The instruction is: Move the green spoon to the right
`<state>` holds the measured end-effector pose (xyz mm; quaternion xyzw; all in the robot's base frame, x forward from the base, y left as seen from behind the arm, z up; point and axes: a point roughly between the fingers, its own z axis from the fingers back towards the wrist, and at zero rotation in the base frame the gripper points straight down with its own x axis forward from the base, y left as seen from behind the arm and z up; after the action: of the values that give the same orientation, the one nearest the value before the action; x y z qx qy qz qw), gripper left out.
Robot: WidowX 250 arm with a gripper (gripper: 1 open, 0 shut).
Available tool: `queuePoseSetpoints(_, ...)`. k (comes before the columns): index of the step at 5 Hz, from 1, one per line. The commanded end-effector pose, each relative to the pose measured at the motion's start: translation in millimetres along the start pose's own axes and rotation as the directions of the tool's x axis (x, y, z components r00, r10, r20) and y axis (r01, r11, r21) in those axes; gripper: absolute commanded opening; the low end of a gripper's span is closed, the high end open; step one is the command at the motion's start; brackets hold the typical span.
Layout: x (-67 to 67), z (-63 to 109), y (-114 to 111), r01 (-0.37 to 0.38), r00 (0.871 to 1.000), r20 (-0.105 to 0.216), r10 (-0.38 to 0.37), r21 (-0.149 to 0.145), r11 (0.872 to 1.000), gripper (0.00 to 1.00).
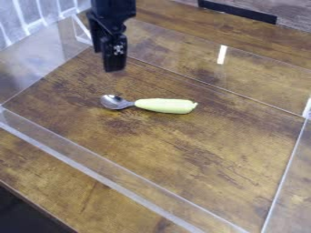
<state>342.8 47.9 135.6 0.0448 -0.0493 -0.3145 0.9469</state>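
The green spoon [151, 105] lies flat on the wooden table, its shiny silver bowl to the left and its pale yellow-green handle pointing right. My gripper [112, 60] hangs above and behind the spoon, straight up from the bowl, well clear of it. Its black fingers point down and hold nothing; from this angle the gap between them is hard to make out.
A clear acrylic wall [145, 196] runs along the near side of the wooden table [206, 155], with more clear panels at the left and right edges. A clear stand [83, 29] sits at the back left.
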Motion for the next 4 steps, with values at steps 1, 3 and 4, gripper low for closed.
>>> queuePoseSetpoints(1, -19.0, 24.5, 3.1, -0.06, 0.997, 0.056, 0.056, 0.068, 0.996, 1.0)
queuePoseSetpoints(3, -24.9, -17.3, 4.4, -0.002, 0.997, 0.076, -0.003, 0.06, 0.998, 1.0)
queuePoseSetpoints(4, -26.9, -33.7, 5.4, 0.004, 0.997, 0.083, -0.009, 0.057, 0.998, 1.0)
